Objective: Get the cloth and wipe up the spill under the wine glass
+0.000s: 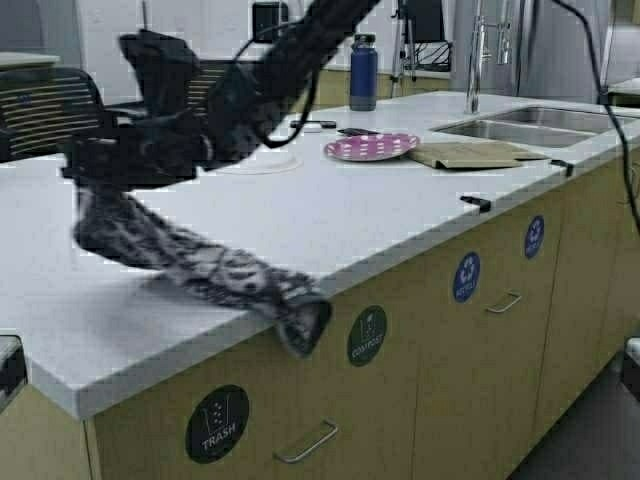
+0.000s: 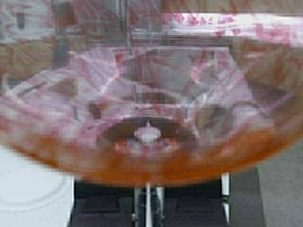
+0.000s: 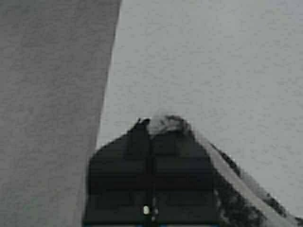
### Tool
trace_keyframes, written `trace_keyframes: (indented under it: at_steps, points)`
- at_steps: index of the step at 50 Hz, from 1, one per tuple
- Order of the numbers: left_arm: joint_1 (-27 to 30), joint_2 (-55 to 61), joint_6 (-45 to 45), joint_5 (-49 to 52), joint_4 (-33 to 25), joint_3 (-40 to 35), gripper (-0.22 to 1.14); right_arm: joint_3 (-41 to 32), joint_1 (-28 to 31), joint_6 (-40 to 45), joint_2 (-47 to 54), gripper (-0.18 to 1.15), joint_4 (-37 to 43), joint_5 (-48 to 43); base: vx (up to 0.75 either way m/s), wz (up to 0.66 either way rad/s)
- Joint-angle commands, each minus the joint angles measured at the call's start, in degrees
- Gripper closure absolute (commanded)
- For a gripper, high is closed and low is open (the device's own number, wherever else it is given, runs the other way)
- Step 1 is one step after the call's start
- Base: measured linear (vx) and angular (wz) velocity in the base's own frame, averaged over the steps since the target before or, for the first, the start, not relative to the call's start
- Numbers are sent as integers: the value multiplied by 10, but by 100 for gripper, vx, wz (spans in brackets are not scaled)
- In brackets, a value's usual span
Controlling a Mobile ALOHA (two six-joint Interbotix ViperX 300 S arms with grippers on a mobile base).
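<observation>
right gripper (image 3: 150, 142) is clamped on the cloth (image 1: 200, 265), which trails across the white counter (image 1: 400, 210) and droops over its front edge. left wrist view is filled by the wine glass (image 2: 151, 104) bowl, close up; left gripper's grip cannot be told.

A long white countertop (image 1: 330, 215) tops a run of pale wooden cabinets (image 1: 470, 350) with metal drawer pulls (image 1: 306, 442). Round stickers mark the cabinet fronts: a dark one reading TRASH (image 1: 217, 423), a dark green one (image 1: 367, 335), and two blue recycling ones (image 1: 466, 277). A stainless steel sink (image 1: 530, 125) with a tall faucet (image 1: 472, 50) is set into the far end. Beyond the counter stand a slatted-back chair (image 1: 45, 105) and a tripod (image 1: 405, 45). The floor (image 1: 590, 440) is dark grey.
</observation>
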Motion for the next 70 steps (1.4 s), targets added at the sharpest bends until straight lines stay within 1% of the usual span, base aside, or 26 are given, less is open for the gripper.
trace_keyframes:
  at_steps: [1,5,21,27,40,60,70]
  points:
    - [4,-7,0,-3,-4,-18,68,-17,3,0,-22,91,-1,0,0,0]
    - [5,-1,0,-3,-4,-22,68,3,-21,0,-30,91,0,0,0,0]
    - [4,62,-3,-27,-4,-25,68,107,-188,3,-42,91,2,-20,0,0]
    - [4,94,-2,-53,-4,-21,68,128,-224,4,-42,91,2,-31,0,-1]
    - [-6,192,-1,-108,-1,-17,68,160,-239,0,-41,91,3,-38,0,0]
    - [-6,362,4,-268,4,-12,68,183,-265,1,-38,91,3,-46,0,0]
    - [-6,432,6,-325,4,-25,68,193,-270,1,-38,91,2,-56,0,0]
